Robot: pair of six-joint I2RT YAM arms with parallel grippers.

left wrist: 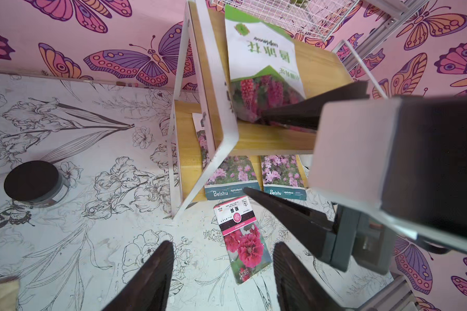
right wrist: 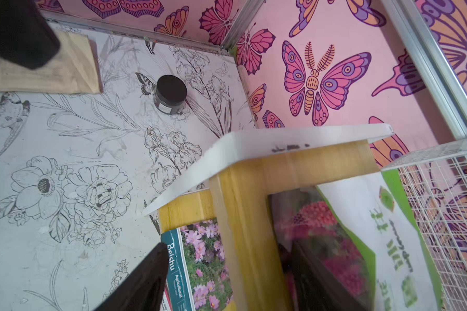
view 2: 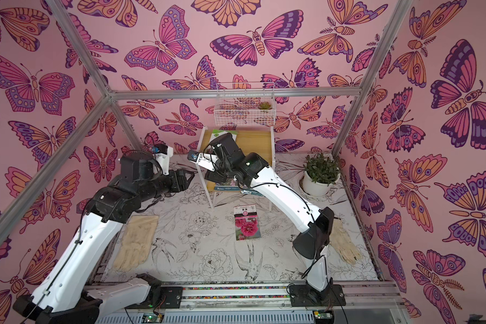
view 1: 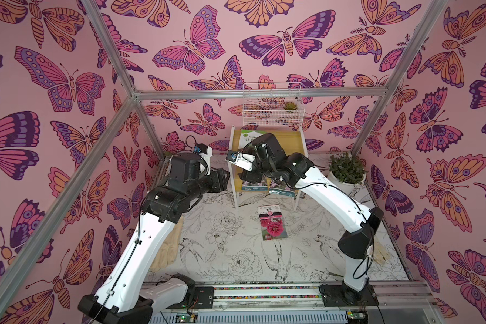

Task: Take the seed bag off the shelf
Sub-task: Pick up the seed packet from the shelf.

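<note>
One seed packet [view 1: 272, 226] already lay on the bench [view 1: 230, 252]. The right hand [left wrist: 256, 153], jaws spread, straddled the shelf [left wrist: 275, 138] beside the green-and-white seed bag [left wrist: 262, 67], not yet gripped. The left hand [left wrist: 223, 269] hovered open, empty.

Pink butterfly walls [view 1: 213, 42], floral floor [view 1: 236, 252]
</note>
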